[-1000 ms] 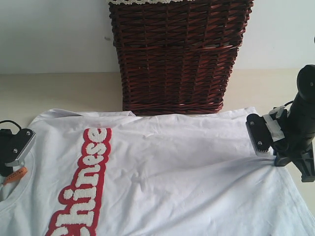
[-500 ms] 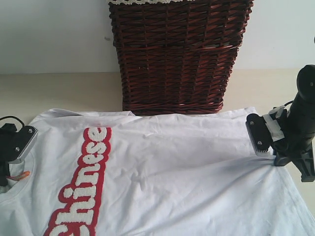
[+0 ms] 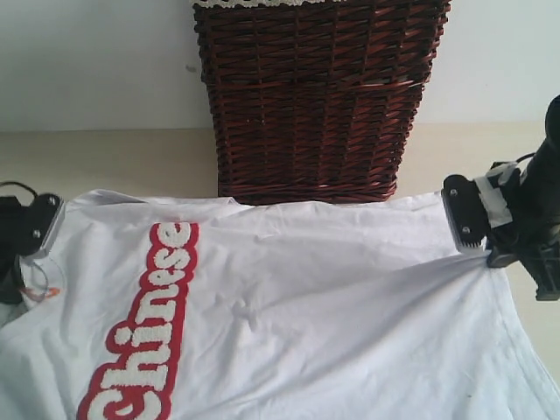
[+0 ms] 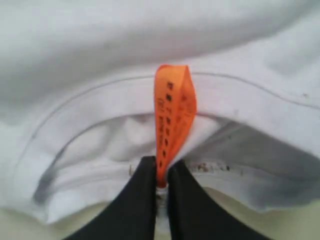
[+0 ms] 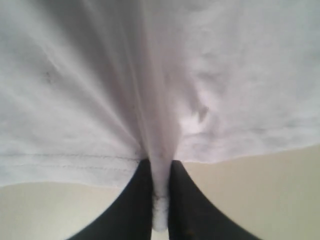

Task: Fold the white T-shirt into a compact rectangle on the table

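Observation:
The white T-shirt (image 3: 306, 289) is spread over the table (image 3: 131, 162), with its red-outlined "Chinese" letters (image 3: 144, 328) running down the left part. At the left edge my left gripper (image 3: 44, 236) is shut on the shirt's neck, pinching the collar beside the small orange tag (image 4: 173, 117). My left gripper (image 4: 161, 175) shows both black fingers closed on tag and cloth. On the right, my right gripper (image 3: 477, 249) is shut on the shirt's hem, which it lifts into a taut ridge. My right gripper (image 5: 160, 185) holds a bunched fold of white cloth.
A dark red-brown wicker basket (image 3: 315, 96) stands at the back middle, touching the shirt's far edge. Bare beige table shows at the back left and behind the right arm (image 3: 472, 149). A pale wall rises behind the table.
Both grippers have risen and pulled back toward the basket side, lifting the shirt's edges. The cloth is now tauter and the letters have shifted slightly.

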Robot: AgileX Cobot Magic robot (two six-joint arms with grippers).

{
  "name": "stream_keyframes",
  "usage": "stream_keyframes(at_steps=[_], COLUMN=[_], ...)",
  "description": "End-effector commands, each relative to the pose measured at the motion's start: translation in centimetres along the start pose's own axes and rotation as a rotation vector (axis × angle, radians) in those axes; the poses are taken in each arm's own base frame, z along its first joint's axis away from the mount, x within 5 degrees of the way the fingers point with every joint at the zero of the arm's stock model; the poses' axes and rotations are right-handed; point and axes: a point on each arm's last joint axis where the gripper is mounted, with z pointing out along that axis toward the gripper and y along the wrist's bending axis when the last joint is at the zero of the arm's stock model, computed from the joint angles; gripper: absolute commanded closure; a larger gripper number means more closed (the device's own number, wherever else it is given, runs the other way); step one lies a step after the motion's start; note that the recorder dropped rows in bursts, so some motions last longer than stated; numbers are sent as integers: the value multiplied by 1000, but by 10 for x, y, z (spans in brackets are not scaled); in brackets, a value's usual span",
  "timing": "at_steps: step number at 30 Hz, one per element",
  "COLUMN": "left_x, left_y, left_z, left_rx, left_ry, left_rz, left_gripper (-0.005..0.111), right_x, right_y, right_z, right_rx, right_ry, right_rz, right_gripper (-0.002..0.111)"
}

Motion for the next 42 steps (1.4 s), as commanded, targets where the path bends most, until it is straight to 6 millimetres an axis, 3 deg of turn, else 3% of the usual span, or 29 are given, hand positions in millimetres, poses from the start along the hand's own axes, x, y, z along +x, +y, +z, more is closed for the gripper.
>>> stream_keyframes(at_steps=[1,7,13,18,23,34,37,42], left_x=[1,15,13,-1,-9,-14,-13,-14], left_y=[8,-3,-28,-64,-113,-220,-236,-236], left_z=[-47,-99,-173,-239,-280,-331,-335,-329], left_rx=[-174,-328,-594,-842,-960,-1242,-1292,-1230], left_ry=[-23,-53,-177,-430,-533,-668,-687,-675], left_rz=[-132,-347,-504,-596,-572,-576,-587,-606], left_gripper=[107,107,107,107,107,107,107,107], right_x=[2,5,10,15,21,29,29,29], right_y=[-5,2,19,45,80,163,174,174], right_z=[-34,-84,-151,-209,-250,-311,-318,-316], right_rx=[118,207,396,583,687,885,918,901], right_ry=[-21,-41,-92,-170,-231,-420,-455,-450], right_rz=[73,131,211,319,390,475,476,478], right_gripper=[108,108,108,108,108,108,108,108])
